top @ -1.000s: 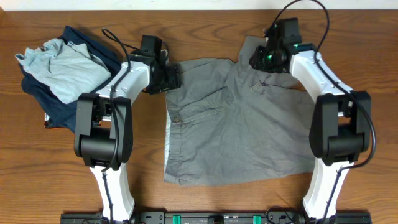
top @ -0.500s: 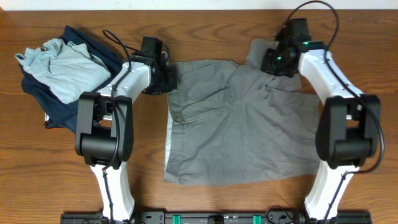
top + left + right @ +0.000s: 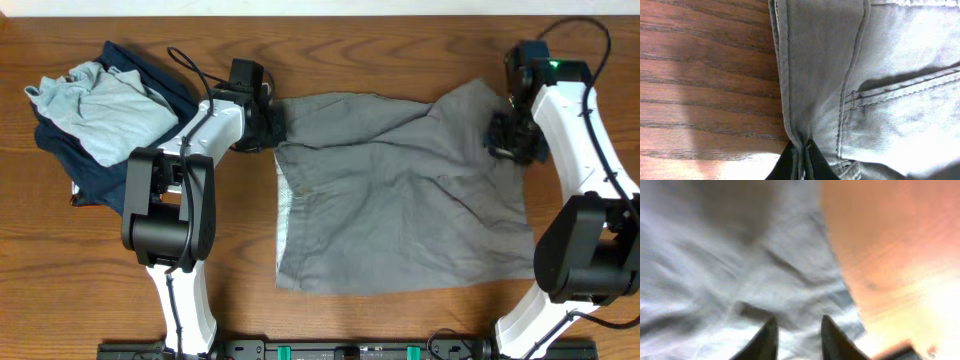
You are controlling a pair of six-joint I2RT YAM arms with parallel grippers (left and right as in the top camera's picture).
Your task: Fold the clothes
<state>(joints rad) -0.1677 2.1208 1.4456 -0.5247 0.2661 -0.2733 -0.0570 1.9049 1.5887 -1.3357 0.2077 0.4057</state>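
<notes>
The grey shorts [image 3: 400,190] lie spread out on the wooden table, wrinkled, with a strip of white lining along their left edge. My left gripper [image 3: 273,126] is at their upper left corner, shut on a stitched edge of the shorts [image 3: 815,75]; in the left wrist view its gripper [image 3: 803,150] pinches the seam between dark fingertips. My right gripper [image 3: 503,137] hovers over the shorts' upper right part. In the blurred right wrist view this gripper [image 3: 799,327] has its fingers apart above the cloth [image 3: 725,265], holding nothing.
A pale grey-blue shirt [image 3: 95,105] lies crumpled on a dark navy garment [image 3: 100,185] at the far left. Bare wood [image 3: 400,320] runs along the front of the table, and the arm bases stand at the front edge.
My right gripper has swept right and toward the front, drawing the shorts' upper right corner outward, then opened. The left gripper has closed on the shorts' edge. The shorts lie wider and flatter.
</notes>
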